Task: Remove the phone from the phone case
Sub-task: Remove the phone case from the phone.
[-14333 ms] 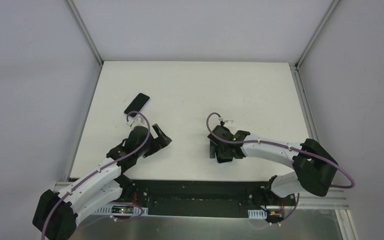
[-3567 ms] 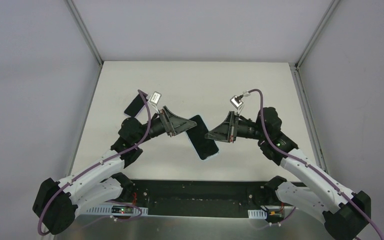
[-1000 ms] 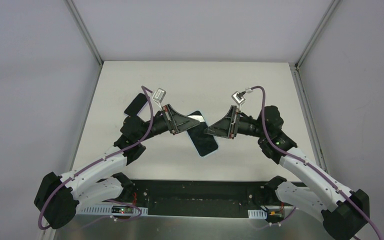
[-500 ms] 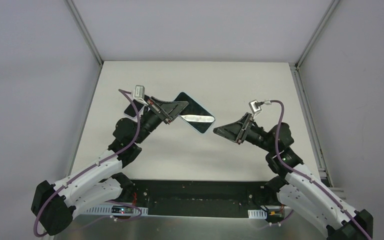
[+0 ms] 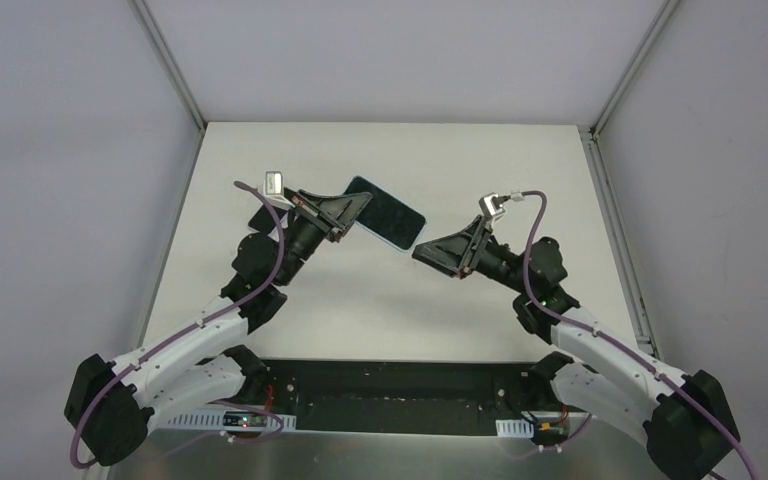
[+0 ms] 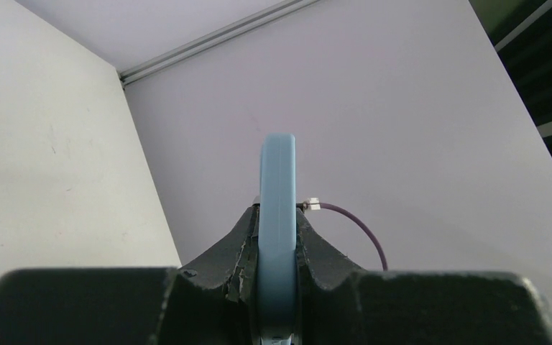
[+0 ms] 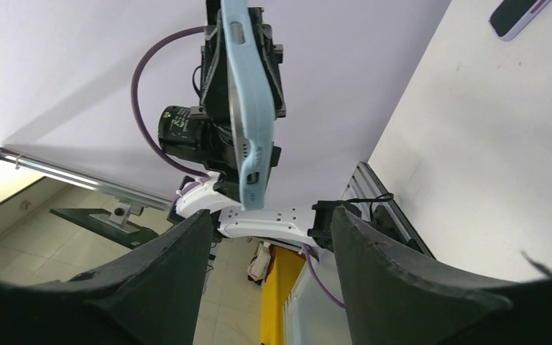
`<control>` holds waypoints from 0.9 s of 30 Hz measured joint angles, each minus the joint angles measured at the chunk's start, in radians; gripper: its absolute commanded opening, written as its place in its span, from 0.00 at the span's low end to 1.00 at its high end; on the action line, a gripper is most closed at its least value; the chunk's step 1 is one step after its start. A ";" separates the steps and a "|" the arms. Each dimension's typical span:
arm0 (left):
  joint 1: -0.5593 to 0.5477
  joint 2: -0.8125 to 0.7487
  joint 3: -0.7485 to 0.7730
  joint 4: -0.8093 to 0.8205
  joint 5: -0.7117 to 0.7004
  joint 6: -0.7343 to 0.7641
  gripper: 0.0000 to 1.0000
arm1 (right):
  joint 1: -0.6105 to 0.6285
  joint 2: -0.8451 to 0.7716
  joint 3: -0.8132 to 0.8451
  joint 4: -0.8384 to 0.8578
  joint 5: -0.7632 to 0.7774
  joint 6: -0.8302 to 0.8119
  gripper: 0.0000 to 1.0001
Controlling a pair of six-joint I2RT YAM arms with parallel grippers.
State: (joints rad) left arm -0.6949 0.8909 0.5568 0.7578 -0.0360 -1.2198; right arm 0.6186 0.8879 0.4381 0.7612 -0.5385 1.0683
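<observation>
My left gripper point(image 5: 348, 212) is shut on one end of the phone point(image 5: 385, 212), held in the air with its dark screen facing up. The phone sits in its light blue phone case point(image 6: 278, 187), which shows edge-on between the left fingers point(image 6: 241, 241). In the right wrist view the case point(image 7: 248, 108) hangs upright with its side and bottom cut-outs visible. My right gripper point(image 5: 422, 251) is open, just off the phone's free end without touching it. Nothing lies between its fingers point(image 7: 374, 259).
A second dark phone point(image 7: 519, 14) with a pale purple rim lies on the white table point(image 5: 480, 170) at the back left, mostly hidden behind my left arm in the top view. Grey walls enclose the table on three sides.
The left arm has carried the phone back and to the left, higher up. The right gripper pulled away from it, then came back near its free end with its jaws narrower.
</observation>
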 measured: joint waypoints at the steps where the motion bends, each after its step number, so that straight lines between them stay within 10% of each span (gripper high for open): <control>1: 0.000 0.003 0.000 0.000 -0.002 -0.001 0.00 | 0.002 0.005 0.001 0.010 0.000 0.002 0.62; 27: -0.014 0.051 0.000 0.000 -0.047 -0.083 0.00 | 0.050 0.105 0.068 0.063 -0.043 -0.003 0.29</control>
State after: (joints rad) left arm -0.7086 0.9424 0.5571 0.7578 -0.0830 -1.3029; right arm 0.6682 0.9924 0.5060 0.8246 -0.5812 1.0649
